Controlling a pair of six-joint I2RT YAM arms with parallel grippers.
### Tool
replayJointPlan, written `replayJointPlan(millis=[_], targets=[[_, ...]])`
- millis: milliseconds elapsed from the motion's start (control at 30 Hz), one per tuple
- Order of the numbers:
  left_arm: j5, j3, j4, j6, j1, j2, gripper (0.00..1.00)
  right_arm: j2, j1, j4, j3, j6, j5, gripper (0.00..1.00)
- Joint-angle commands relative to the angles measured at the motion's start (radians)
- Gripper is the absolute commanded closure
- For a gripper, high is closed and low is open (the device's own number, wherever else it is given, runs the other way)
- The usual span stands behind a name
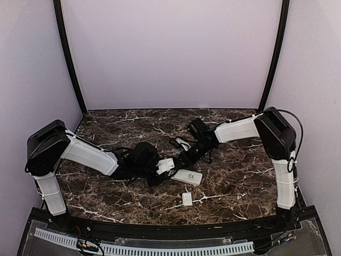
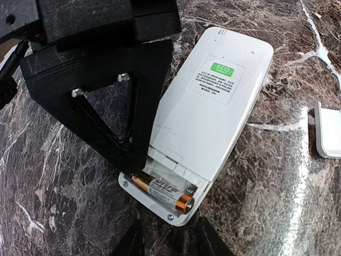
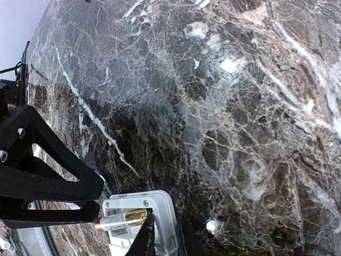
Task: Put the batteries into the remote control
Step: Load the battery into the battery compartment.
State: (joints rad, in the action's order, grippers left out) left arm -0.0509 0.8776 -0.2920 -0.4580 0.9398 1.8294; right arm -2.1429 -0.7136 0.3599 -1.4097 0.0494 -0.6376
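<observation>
The white remote control (image 2: 213, 106) lies back-up on the marble, its battery bay open at the end nearest my left gripper. One of the batteries (image 2: 162, 192), gold and white with a copper end, lies in that bay. My left gripper (image 2: 170, 242) hovers just short of that end, open, with nothing between its fingers. My right gripper (image 3: 166, 240) is shut on the side wall of the remote control (image 3: 169, 226) beside the battery (image 3: 120, 220). In the top view the remote control (image 1: 187, 177) sits mid-table between both grippers.
A small flat white cover (image 1: 187, 199) lies on the marble just in front of the remote, and shows as a white cover (image 2: 326, 136) at the right edge of the left wrist view. Black uprights and pale walls close in the table.
</observation>
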Motion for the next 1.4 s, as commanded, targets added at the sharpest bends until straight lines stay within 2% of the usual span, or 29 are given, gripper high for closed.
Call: replayJointPlan(millis=[0, 100, 233, 533, 633, 867, 967, 1100, 1367], targets=[[-0.005, 0.034, 0.019, 0.022, -0.009, -0.013, 0.67, 0.005, -0.017, -0.008, 0.006, 0.01, 0.021, 0.87], [-0.04, 0.046, 0.019, 0.034, -0.008, -0.008, 0.57, 0.01, -0.017, -0.01, 0.01, 0.014, 0.023, 0.87], [-0.049, 0.045, 0.006, 0.049, -0.011, -0.002, 0.52, 0.012, -0.017, -0.012, 0.012, 0.018, 0.024, 0.87], [-0.026, 0.039, 0.003, 0.041, -0.018, 0.007, 0.69, 0.01, -0.018, -0.009, 0.006, 0.017, 0.024, 0.87], [-0.023, 0.042, 0.002, 0.042, -0.018, 0.014, 0.78, 0.007, -0.017, -0.007, 0.003, 0.017, 0.023, 0.87], [-0.015, 0.047, 0.008, 0.049, -0.018, 0.031, 0.81, 0.007, -0.017, -0.007, 0.003, 0.018, 0.024, 0.87], [0.009, 0.053, 0.012, 0.044, -0.018, 0.044, 0.88, 0.005, -0.016, -0.006, 0.001, 0.018, 0.023, 0.87], [0.021, 0.059, 0.019, 0.041, -0.018, 0.055, 0.94, 0.005, -0.018, -0.005, -0.001, 0.019, 0.022, 0.87], [0.094, 0.057, 0.026, 0.042, -0.023, 0.05, 0.95, 0.011, -0.017, -0.001, -0.002, 0.02, 0.03, 0.87]])
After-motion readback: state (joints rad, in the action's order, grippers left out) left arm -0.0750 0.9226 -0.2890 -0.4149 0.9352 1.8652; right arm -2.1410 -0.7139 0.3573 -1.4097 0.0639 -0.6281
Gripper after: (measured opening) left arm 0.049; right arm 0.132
